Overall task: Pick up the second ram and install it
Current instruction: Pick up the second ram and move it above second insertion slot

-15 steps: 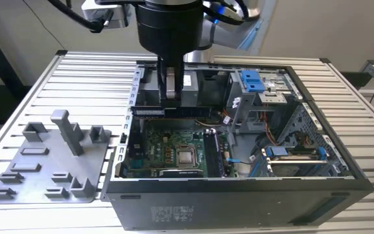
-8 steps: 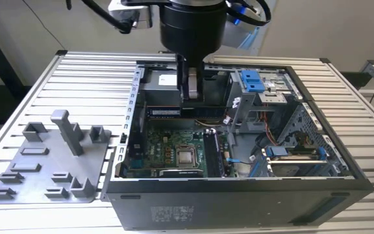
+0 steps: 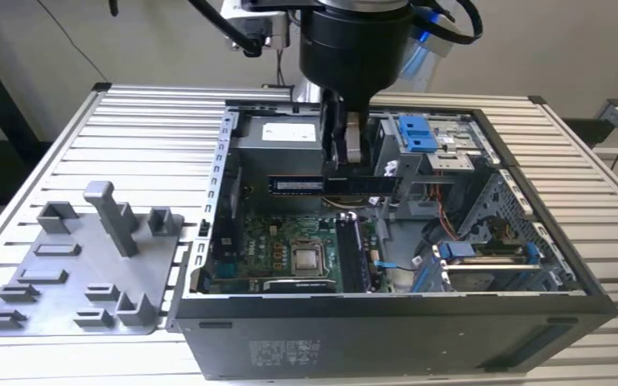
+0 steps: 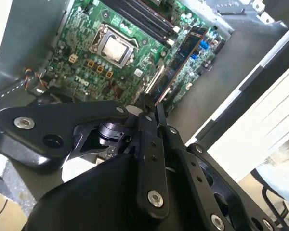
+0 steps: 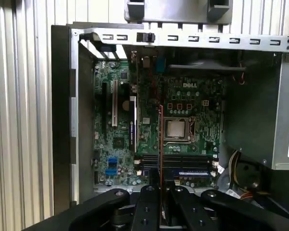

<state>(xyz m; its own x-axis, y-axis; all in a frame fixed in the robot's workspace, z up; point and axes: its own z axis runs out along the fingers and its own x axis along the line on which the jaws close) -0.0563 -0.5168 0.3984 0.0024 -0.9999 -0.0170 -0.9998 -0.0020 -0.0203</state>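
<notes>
Above the open computer case [image 3: 395,338] on the surface [image 3: 73,145], the claw [image 3: 349,170] is clamping the second ram [image 3: 315,186] near mid-length. The stick is hanging level and on edge, its long axis running from the exterior view's left to its right. The memory slots [image 3: 354,251] are lying directly below, seemingly crosswise to the stick.

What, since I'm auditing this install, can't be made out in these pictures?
The second ram: its middle is hidden by the gripper shut on it in the exterior view.
The print on its label: too small to read in the exterior view.
Its height above the memory slots: no view settles it.
</notes>
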